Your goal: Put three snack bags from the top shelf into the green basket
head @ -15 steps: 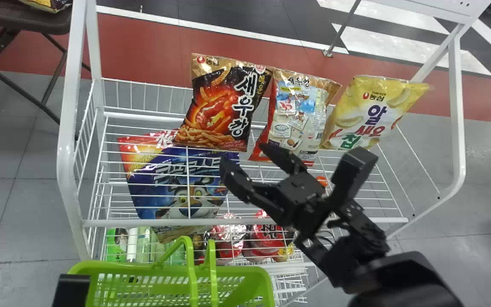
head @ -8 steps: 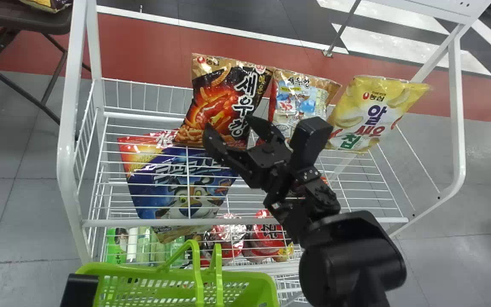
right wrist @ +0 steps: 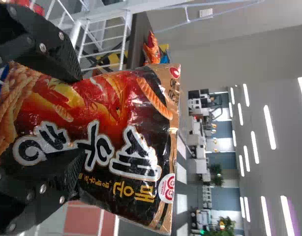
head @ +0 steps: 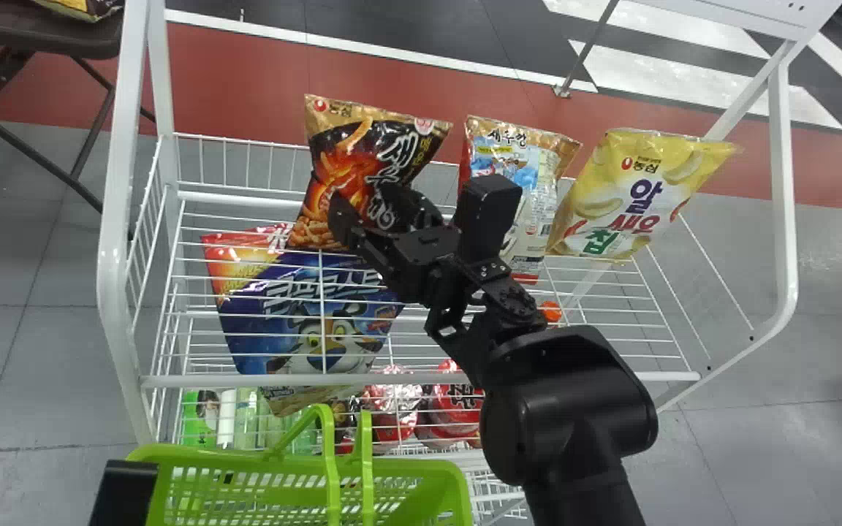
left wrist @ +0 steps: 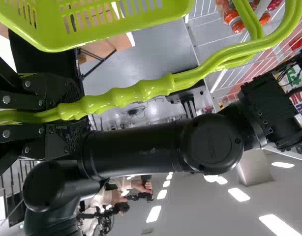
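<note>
Pincer with two flat black fingers (head: pixel 360 201), on the right arm: in the head view we find it spread, gripping nothing. Its arm runs back toward 5 o'clock. Black-and-red foil snack bag with a gold top band (head: pixel 348 150) leans over the far side of the white wire top shelf (head: pixel 234 197); most of it lies toward 12 o'clock from the pincer, its lower corner toward 9. Long axis roughly 1 to 7 o'clock, so we judge the wrist must match that slant. Red-and-pale snack bag (head: pixel 534 212) near 2 o'clock, yellow-and-white snack bag (head: pixel 640 190) beyond it near 3. Green plastic basket (head: pixel 209 454) near 7.

Left wrist view: left pincer (left wrist: pixel 67 112) clamped on the basket's ribbed green handle (left wrist: pixel 126 97). Right arm is the nearer to the bag; we'd leave the pick to it.

Right wrist view: fingers well apart, the black-and-red bag's printed face just beyond them. Whether they touch it, we cannot tell. We judge the bag could be shoved rather than caught if the fingers don't straddle it before closing.
</note>
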Controlling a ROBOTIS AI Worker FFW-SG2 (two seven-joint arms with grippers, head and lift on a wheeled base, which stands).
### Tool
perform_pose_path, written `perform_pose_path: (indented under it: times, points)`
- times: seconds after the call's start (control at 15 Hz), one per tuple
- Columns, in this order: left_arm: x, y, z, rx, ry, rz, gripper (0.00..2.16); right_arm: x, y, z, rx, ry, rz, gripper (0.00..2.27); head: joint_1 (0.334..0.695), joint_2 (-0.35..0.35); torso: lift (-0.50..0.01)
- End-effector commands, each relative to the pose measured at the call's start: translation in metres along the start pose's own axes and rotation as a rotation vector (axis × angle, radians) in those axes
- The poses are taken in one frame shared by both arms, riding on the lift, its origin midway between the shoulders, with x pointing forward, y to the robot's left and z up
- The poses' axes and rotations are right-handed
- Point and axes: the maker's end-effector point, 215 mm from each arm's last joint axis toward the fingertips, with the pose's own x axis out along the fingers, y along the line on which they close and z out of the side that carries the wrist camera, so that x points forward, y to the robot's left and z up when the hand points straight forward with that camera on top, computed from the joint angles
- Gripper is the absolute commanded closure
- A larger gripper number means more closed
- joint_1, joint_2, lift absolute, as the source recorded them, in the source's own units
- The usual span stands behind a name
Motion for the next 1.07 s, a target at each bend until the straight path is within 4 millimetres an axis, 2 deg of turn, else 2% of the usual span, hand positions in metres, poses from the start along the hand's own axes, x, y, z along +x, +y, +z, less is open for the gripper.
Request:
perform_pose_path:
  times: [0.0, 0.33, 0.53, 0.73, 1.0]
  points:
    - [0.0, 0.002, 0.002, -0.004, -0.002, -0.002, 2.14, -0.008, 0.007, -0.009, 0.011, 0.058, 0.029, 2.24, 0.695, -0.348, -0.05]
    - [0.001, 0.001, 0.002, -0.002, 0.0, -0.004, 2.14, -0.029, 0.013, 0.003, 0.022, 0.056, 0.053, 2.24, 0.695, -0.346, -0.05]
    - [0.001, -0.001, 0.0, -0.004, 0.0, -0.006, 2.15, -0.059, 0.024, 0.015, 0.02, 0.085, 0.101, 2.24, 0.695, -0.35, -0.05]
    - [0.003, -0.003, -0.003, -0.009, 0.004, -0.012, 2.14, -0.112, 0.024, 0.025, 0.064, 0.164, 0.129, 2.24, 0.695, -0.35, -0.05]
    - [0.004, -0.003, -0.004, -0.01, 0.004, -0.015, 2.14, -0.197, 0.013, 0.018, 0.128, 0.329, 0.11, 2.24, 0.695, -0.35, -0.05]
